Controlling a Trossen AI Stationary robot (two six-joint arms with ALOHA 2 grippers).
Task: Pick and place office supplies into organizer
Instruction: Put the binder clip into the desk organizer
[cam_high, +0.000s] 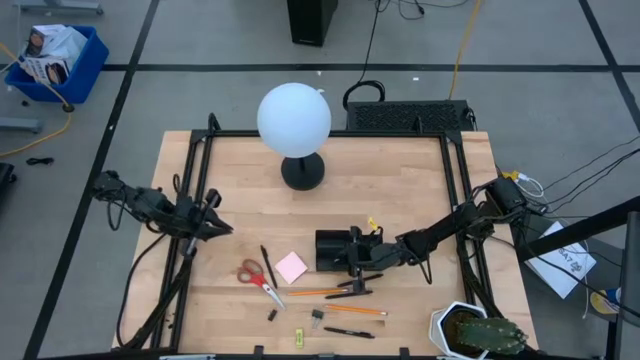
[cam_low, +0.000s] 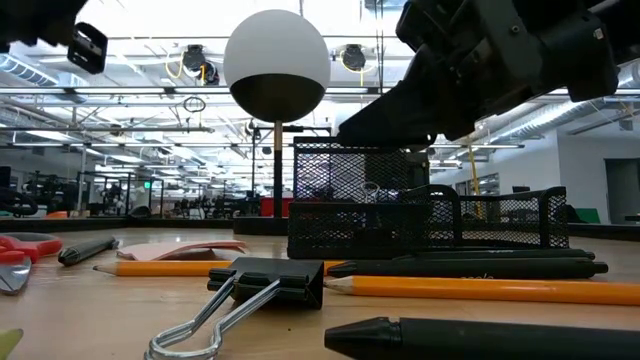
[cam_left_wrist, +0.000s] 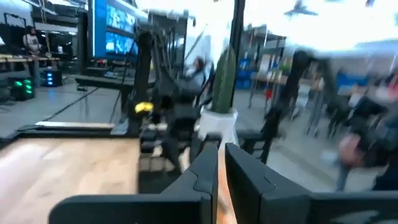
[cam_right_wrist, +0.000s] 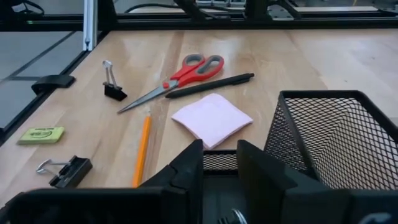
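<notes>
right tool (cam_high: 352, 262), tips slightly apart and empty, hung over the organizer (cam_high: 335, 248), likely for a drop-off; left tool (cam_high: 222, 228) moved closed at the bench (cam_high: 420, 200) left edge.

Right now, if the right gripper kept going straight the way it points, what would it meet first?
Probably the pink sticky-note pad, straight ahead of the right gripper past the organizer edge; beyond it lie the pen and scissors. Depth is uncertain.

You see even overhead light; the lamp (cam_high: 294, 119) glares white, the left wrist view is motion-blurred, and near pens (cam_low: 480, 338) lie defocused.
</notes>
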